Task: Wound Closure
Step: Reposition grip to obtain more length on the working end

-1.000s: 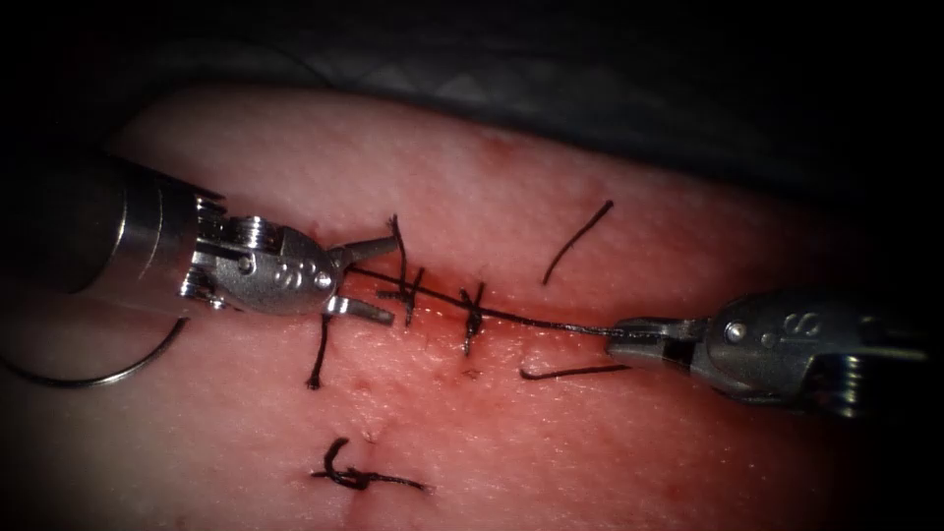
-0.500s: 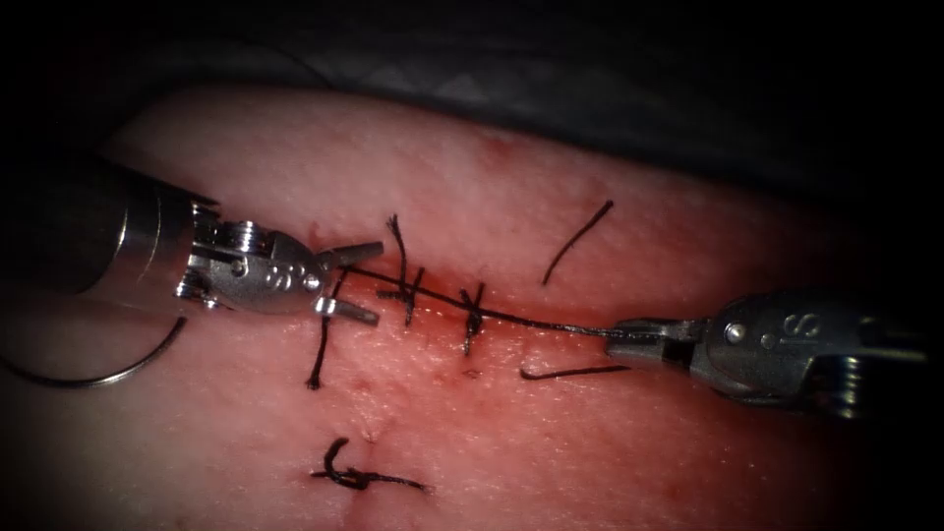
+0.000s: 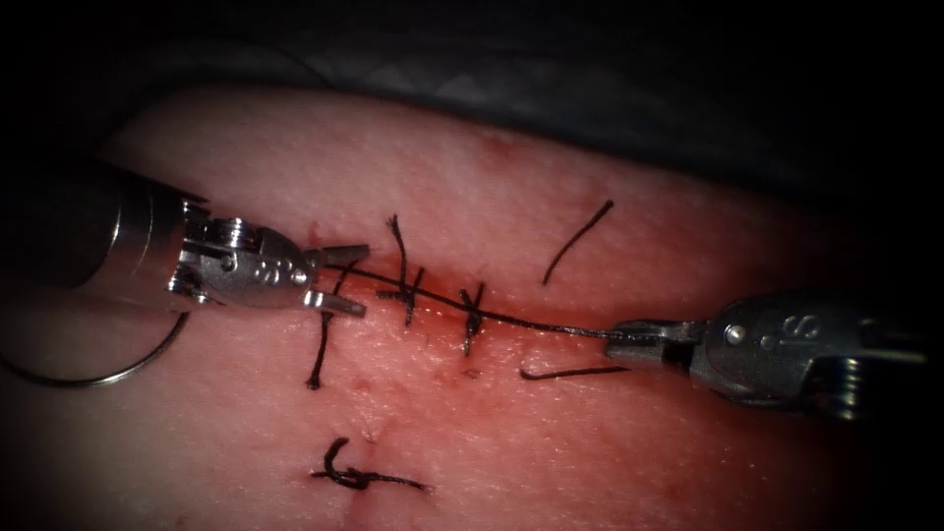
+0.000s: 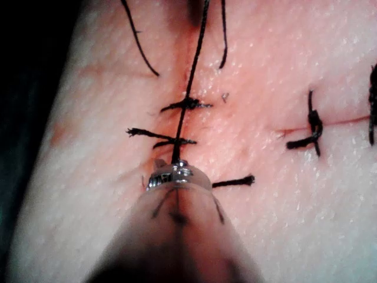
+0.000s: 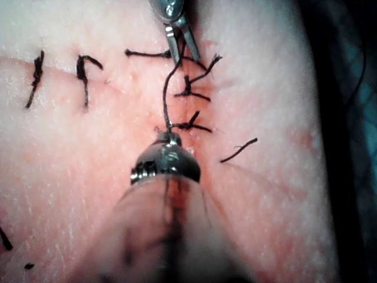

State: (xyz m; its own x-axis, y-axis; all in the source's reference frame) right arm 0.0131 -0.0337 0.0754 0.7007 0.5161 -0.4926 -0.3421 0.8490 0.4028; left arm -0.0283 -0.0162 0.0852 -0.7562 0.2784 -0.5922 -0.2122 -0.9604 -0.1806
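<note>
Where the tissue (image 3: 551,433) runs out under the dark cloth (image 3: 590,88), bare pale skin still leaves room around both tools. Left of the cut (image 3: 433,300), the left tool (image 3: 339,280) has its jaws a little apart, the thread (image 3: 531,322) passing between them; whether they touch it is hard to tell. To the right, the right tool (image 3: 621,339) clamps that taut dark thread, which crosses two knotted stitches (image 3: 470,320). Thin, silvery and curved, the needle (image 3: 108,372) lies loose on the tissue at far left, partly hidden under the shaft. Loose thread ends (image 3: 575,241) lie nearby.
</note>
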